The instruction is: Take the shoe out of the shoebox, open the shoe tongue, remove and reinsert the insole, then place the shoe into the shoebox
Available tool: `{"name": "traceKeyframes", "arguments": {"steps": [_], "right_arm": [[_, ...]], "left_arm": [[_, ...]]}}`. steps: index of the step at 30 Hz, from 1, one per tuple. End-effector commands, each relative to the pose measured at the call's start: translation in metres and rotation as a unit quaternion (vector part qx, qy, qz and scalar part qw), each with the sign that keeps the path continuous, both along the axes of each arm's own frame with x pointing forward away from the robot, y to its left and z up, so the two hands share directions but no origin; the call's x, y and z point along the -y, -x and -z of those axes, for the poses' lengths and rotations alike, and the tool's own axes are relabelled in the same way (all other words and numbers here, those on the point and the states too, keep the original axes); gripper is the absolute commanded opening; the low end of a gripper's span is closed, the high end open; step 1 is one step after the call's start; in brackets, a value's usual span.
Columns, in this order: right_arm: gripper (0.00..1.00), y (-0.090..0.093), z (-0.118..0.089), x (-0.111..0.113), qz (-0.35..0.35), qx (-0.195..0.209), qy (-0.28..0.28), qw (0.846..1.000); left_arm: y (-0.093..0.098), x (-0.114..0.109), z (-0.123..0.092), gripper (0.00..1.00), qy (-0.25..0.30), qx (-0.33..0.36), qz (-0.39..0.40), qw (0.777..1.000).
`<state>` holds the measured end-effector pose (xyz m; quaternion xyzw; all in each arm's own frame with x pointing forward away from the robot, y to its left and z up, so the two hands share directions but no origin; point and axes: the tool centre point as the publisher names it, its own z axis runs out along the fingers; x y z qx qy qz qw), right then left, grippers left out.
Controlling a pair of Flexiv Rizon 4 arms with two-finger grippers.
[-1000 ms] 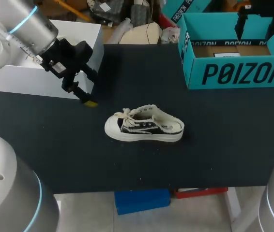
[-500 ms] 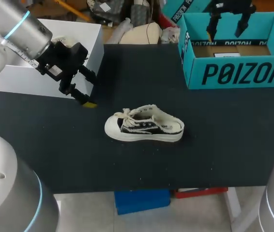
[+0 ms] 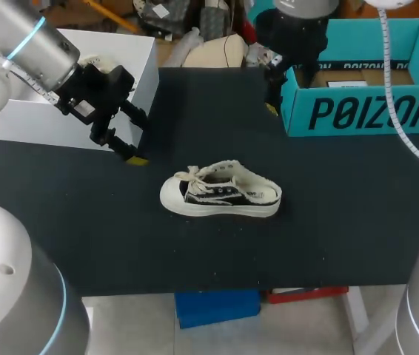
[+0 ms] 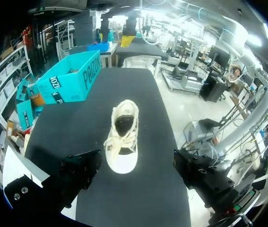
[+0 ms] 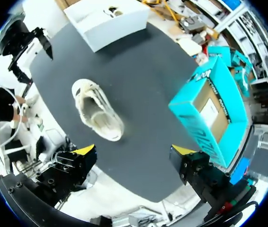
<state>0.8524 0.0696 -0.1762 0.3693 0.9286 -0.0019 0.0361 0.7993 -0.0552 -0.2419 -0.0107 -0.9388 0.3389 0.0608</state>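
Observation:
A cream-and-black low shoe (image 3: 220, 194) lies on its sole in the middle of the black table, toe towards my left arm. It is apart from the teal shoebox (image 3: 361, 70) standing open at the back right. My left gripper (image 3: 137, 139) hangs open to the left of the shoe, in front of a white box. In the left wrist view the shoe (image 4: 122, 135) lies ahead of the open left gripper (image 4: 136, 158). My right gripper (image 3: 269, 85) hovers open by the shoebox's left wall. From it the shoe (image 5: 98, 111) and the shoebox (image 5: 209, 111) show below the right gripper (image 5: 134, 151).
A white open box (image 3: 69, 81) with something pale inside stands at the back left, right behind my left gripper. Bare black tabletop (image 3: 328, 222) surrounds the shoe in front and to the right.
My right arm has swung left from above the shoebox to its left wall. My left gripper has stayed almost still by the white box. The shoe has not moved.

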Motion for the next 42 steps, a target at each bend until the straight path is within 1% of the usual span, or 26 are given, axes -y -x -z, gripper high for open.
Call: {"name": "traceKeyframes", "arguments": {"steps": [1, 34, 36, 37, 38, 41, 42], "right_arm": [[1.00, 0.004, 0.000, 0.005, -0.045, 0.016, -0.011, 0.999], [1.00, 0.004, 0.000, 0.005, -0.045, 0.016, -0.011, 0.999], [1.00, 0.023, 0.000, -0.004, -0.090, 0.010, -0.036, 0.995], [1.00, 0.033, 0.000, -0.008, -0.134, 0.013, -0.047, 0.990], [1.00, 0.042, -0.001, -0.012, -0.163, 0.021, -0.074, 0.984], [1.00, 0.063, 0.002, -0.010, -0.224, 0.034, -0.119, 0.967], [1.00, 0.069, 0.005, -0.010, -0.248, 0.036, -0.140, 0.958]], "left_arm": [[0.000, 0.000, 0.001, 1.00, 0.001, 0.001, 0.000, 1.000], [0.000, 0.000, 0.001, 1.00, 0.001, 0.001, 0.000, 1.000], [0.000, 0.000, 0.001, 1.00, 0.001, 0.001, 0.000, 1.000], [0.000, 0.000, 0.001, 1.00, 0.001, 0.001, 0.000, 1.000], [0.000, 0.000, 0.001, 1.00, 0.001, 0.001, 0.000, 1.000], [0.000, 0.000, 0.001, 1.00, 0.001, 0.001, 0.000, 1.000], [0.000, 0.000, 0.001, 1.00, 0.001, 0.001, 0.000, 1.000]]}}
